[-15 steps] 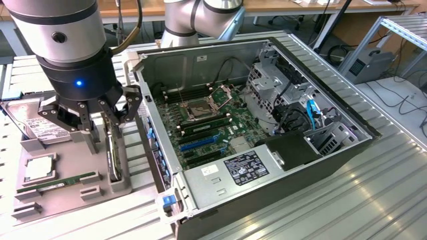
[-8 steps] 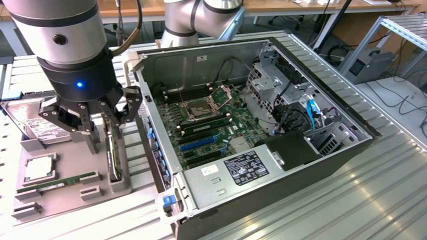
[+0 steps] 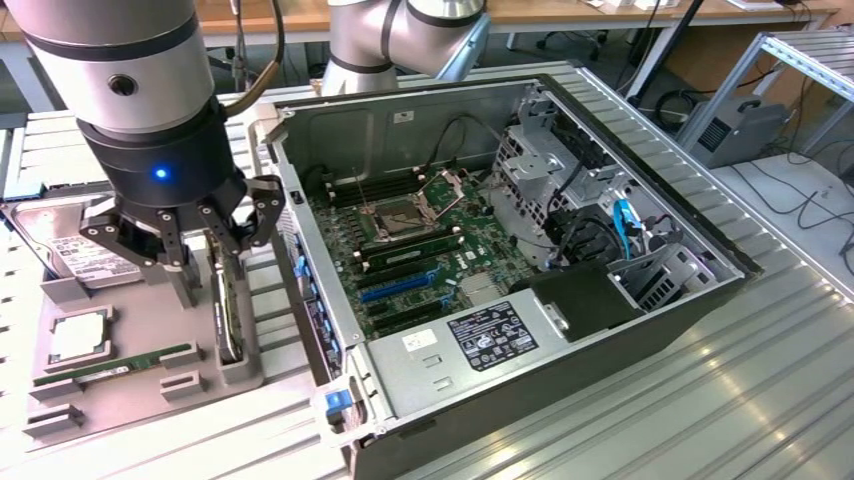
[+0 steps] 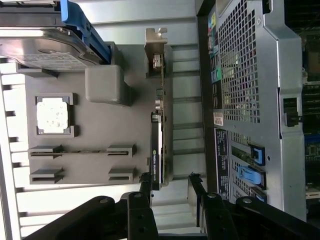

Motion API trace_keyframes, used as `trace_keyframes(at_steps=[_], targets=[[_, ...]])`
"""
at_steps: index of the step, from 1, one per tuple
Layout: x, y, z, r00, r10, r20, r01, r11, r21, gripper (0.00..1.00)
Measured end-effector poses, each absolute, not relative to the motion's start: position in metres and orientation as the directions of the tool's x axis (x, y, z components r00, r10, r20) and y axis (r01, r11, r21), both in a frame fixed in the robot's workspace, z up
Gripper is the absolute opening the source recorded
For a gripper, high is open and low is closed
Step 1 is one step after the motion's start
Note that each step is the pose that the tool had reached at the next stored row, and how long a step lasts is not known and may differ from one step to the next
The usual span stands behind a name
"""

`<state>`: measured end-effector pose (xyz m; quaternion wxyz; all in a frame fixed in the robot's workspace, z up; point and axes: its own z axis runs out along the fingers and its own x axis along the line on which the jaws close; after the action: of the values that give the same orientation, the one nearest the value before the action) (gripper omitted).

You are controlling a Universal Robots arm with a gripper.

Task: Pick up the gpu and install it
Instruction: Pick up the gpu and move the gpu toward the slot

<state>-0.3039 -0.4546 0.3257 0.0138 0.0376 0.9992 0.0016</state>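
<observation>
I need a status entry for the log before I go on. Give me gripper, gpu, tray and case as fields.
gripper: open, holding nothing, close above the gpu
gpu: standing on edge in a tray slot, not gripped
tray: also carries hard drive, CPU, RAM stick
case: open, at the exterior view's right of the tray; gpu not installed

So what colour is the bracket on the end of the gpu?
Silver: the bracket on the gpu is bare metal. It shows best in the wrist view.
</observation>
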Motion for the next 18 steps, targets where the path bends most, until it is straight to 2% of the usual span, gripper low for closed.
trace_keyframes(at_steps=[18], targets=[[-0.3039,-0.4546,0.3202,-0.997,0.075,-0.027,0.075,0.997,0.004,0.42]])
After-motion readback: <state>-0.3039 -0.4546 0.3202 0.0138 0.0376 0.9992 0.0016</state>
